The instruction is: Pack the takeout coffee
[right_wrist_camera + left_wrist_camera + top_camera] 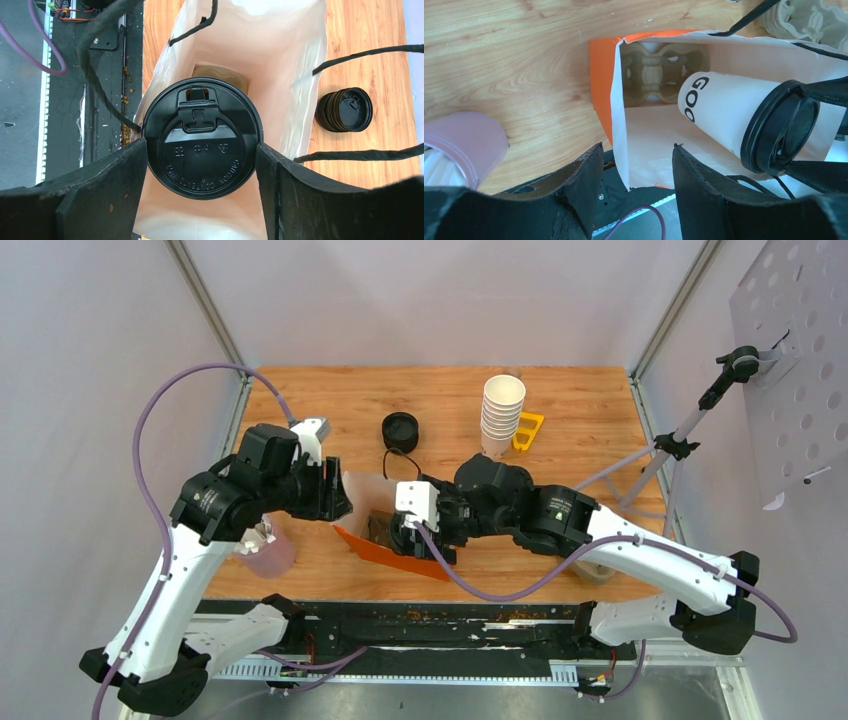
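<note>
Right wrist view. The takeout coffee (202,145), a white paper cup under a black lid, hangs in the mouth of the orange paper bag (295,60). It is pinched at the lid rim by the right jaws, one pressed against each side. A black handle cord (197,27) loops over the bag's mouth close to those jaws.

Left wrist view. The takeout coffee is tilted, its base inside the bag and aimed toward the pulp cup tray (649,75) at the bag's bottom. Base and tray are apart. The left jaws are spread at the bag's near rim; a corner of the rim lies in the gap between them and nothing is pinched. A pale pink cup (464,145) stands on the desk (514,55) just outside the bag.

Likely hazards:
- **Bag unheld:** nothing grips the rim, so the thin wall may sag inward or the bag may shift when the cup brushes it. Either would narrow the mouth.
- **Tilted cup:** the base may land on a rib of the tray rather than in a socket, and the cup may topple once let go.
- **Hold on the lid alone:** if the cup catches on the bag's wall, the lid may pop off and the contents spill.
- **Handle cord:** it may snag the right jaws on their way out of the bag and drag the bag along.
</note>
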